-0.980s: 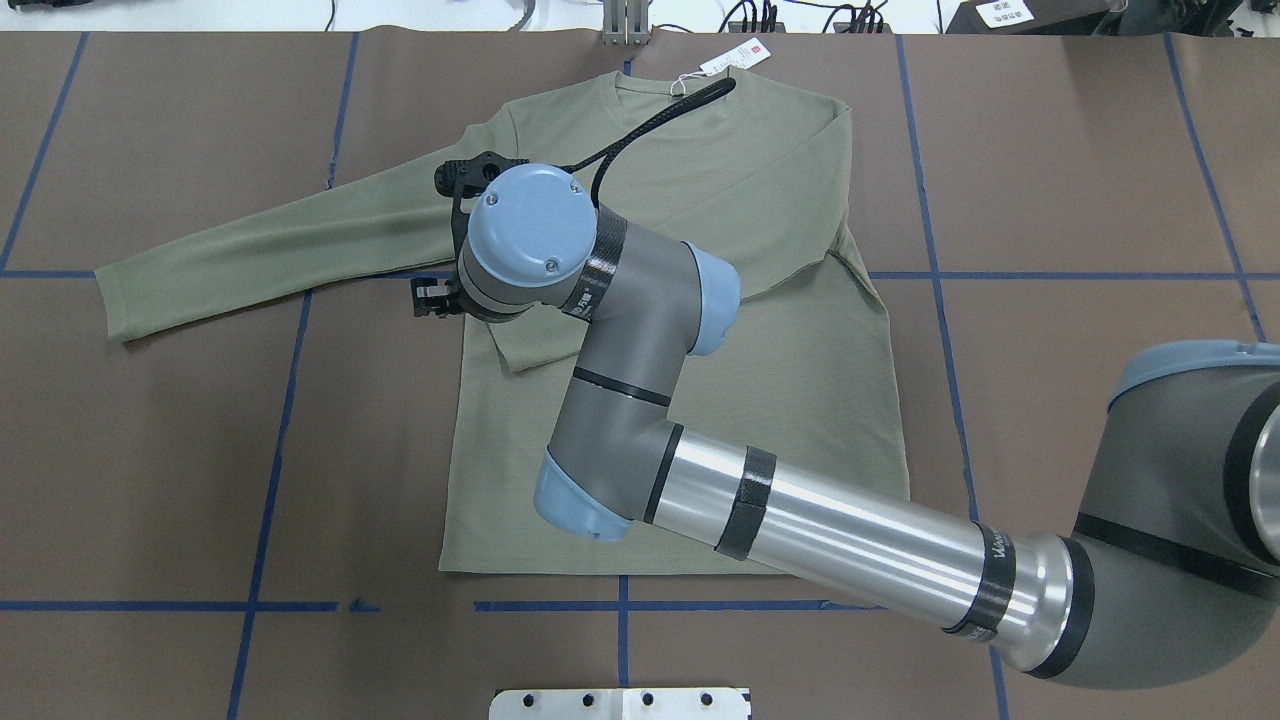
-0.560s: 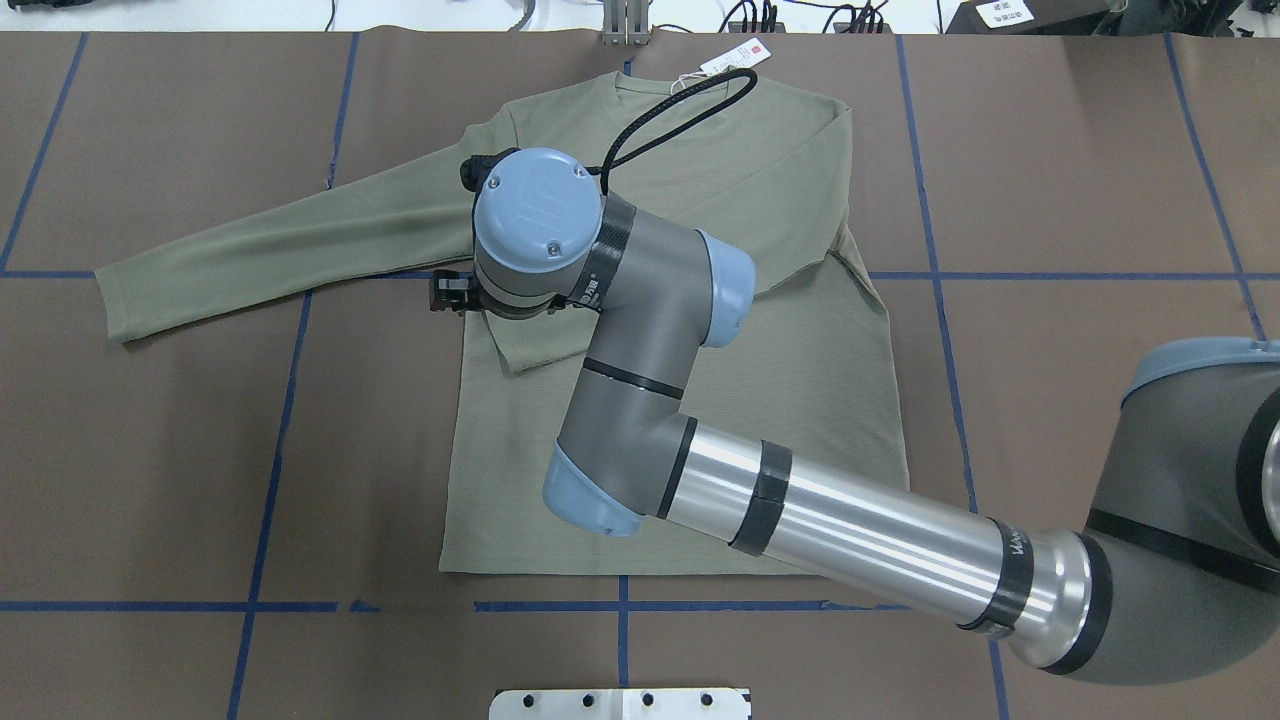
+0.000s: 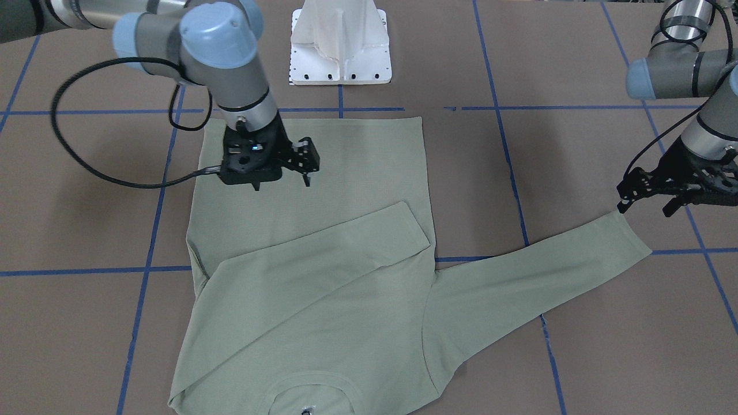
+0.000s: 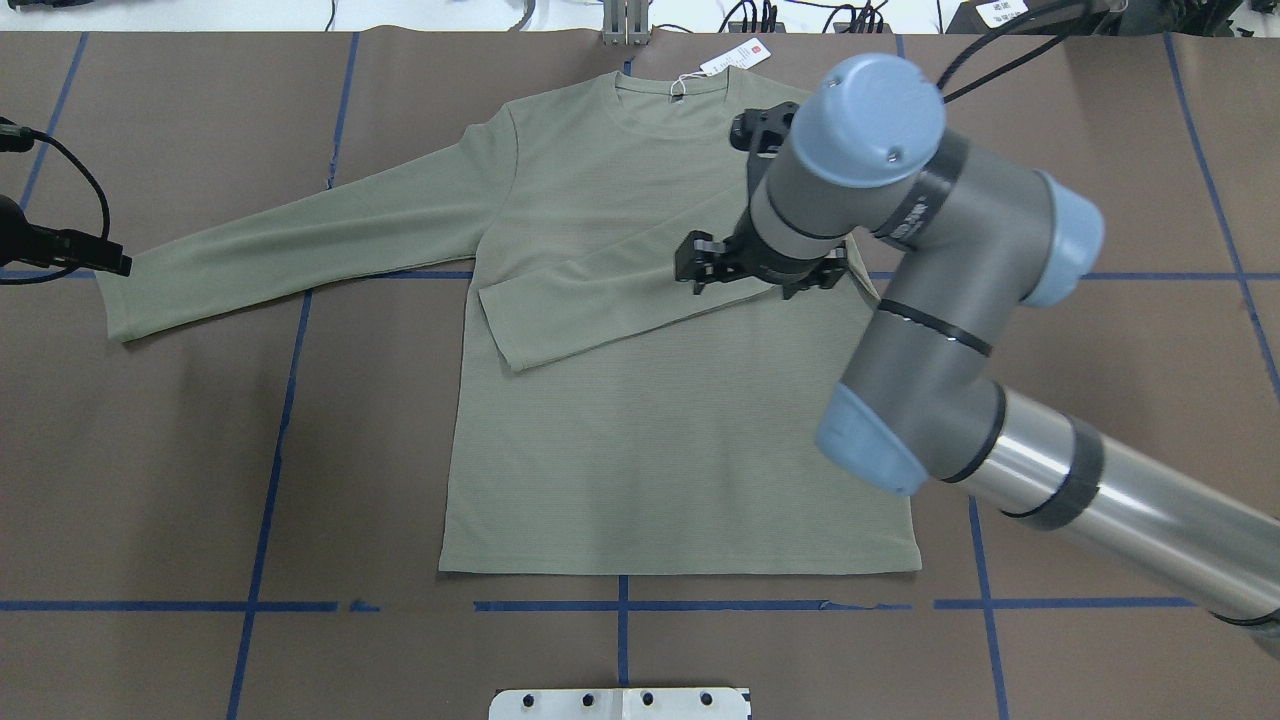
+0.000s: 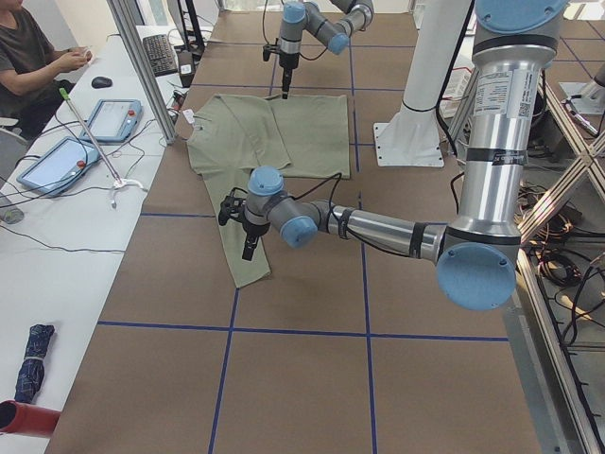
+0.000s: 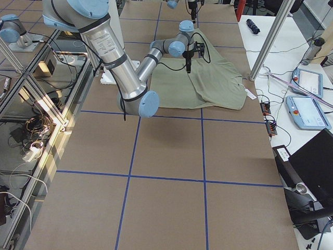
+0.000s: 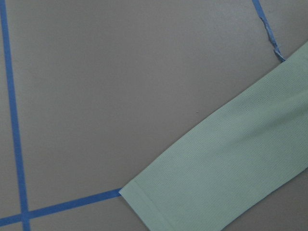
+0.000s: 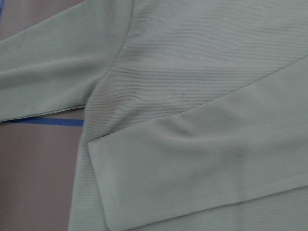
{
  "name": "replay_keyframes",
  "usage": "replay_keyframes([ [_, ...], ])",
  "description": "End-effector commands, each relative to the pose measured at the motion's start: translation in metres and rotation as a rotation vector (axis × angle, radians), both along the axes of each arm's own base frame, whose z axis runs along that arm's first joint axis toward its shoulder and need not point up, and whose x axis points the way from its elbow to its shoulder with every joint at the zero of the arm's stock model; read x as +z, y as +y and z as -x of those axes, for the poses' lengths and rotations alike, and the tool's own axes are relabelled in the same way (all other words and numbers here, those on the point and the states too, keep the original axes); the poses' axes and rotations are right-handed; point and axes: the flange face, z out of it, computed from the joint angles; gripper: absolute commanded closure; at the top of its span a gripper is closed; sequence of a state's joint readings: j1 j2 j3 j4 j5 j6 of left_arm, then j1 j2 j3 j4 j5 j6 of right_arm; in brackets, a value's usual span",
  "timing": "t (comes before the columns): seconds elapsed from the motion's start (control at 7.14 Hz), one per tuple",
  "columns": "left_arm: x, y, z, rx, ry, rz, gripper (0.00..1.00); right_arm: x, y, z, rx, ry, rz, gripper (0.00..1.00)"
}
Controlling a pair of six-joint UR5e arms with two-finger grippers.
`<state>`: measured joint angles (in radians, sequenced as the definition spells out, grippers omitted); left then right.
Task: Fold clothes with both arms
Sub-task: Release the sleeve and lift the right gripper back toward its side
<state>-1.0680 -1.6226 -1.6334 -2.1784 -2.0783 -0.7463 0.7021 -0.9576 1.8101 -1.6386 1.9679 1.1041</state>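
Evidently black two-finger left gripper (image 3: 644, 210), released, hangs by the outstretched cuff (image 3: 625, 236) of pale sage-green long-sleeved knit shirt (image 3: 323, 300) to fold it; right gripper (image 3: 282, 184) also released.

Shirt (image 4: 680, 450) lies on table (image 4: 150, 480), one sleeve (image 4: 600, 300) across its chest.

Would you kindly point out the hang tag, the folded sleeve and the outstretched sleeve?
hang tag (image 4: 737, 57), overhead view, middle of the card
folded sleeve (image 4: 600, 307), overhead view, its middle stretch
outstretched sleeve (image 4: 300, 245), overhead view, its middle stretch

The right arm (image 4: 930, 300) and left arm (image 3: 680, 75) are grey and silver with round light blue caps (image 4: 880, 105). A black cable (image 3: 144, 185) loops above the black right end effector (image 3: 281, 183).
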Motion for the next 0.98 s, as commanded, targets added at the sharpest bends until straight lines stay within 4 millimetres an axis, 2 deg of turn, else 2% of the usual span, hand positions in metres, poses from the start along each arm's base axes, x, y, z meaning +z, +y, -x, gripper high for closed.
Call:
replay_keyframes([
  [0.0,0.03,0.005,-0.018,-0.13,-0.016,0.069,0.0,0.028,-0.008,-0.07,-0.088,0.135,-0.027,0.0],
  [0.14,0.049,0.003,-0.018,-0.144,-0.038,0.075,0.0,0.046,-0.014,-0.091,-0.126,0.151,-0.024,0.0],
  [0.28,0.066,0.001,-0.017,-0.162,-0.047,0.055,0.0,0.073,-0.022,-0.126,-0.167,0.128,-0.015,0.0],
  [0.42,0.075,-0.002,-0.019,-0.163,-0.049,0.054,0.01,0.096,-0.021,-0.157,-0.203,0.124,-0.029,0.0],
  [0.56,0.081,-0.006,-0.034,-0.145,-0.057,0.061,0.01,0.117,-0.019,-0.18,-0.22,0.141,-0.046,0.0],
  [0.84,0.093,-0.012,-0.039,-0.152,-0.068,0.047,0.01,0.132,-0.023,-0.197,-0.238,0.16,-0.066,0.0],
])
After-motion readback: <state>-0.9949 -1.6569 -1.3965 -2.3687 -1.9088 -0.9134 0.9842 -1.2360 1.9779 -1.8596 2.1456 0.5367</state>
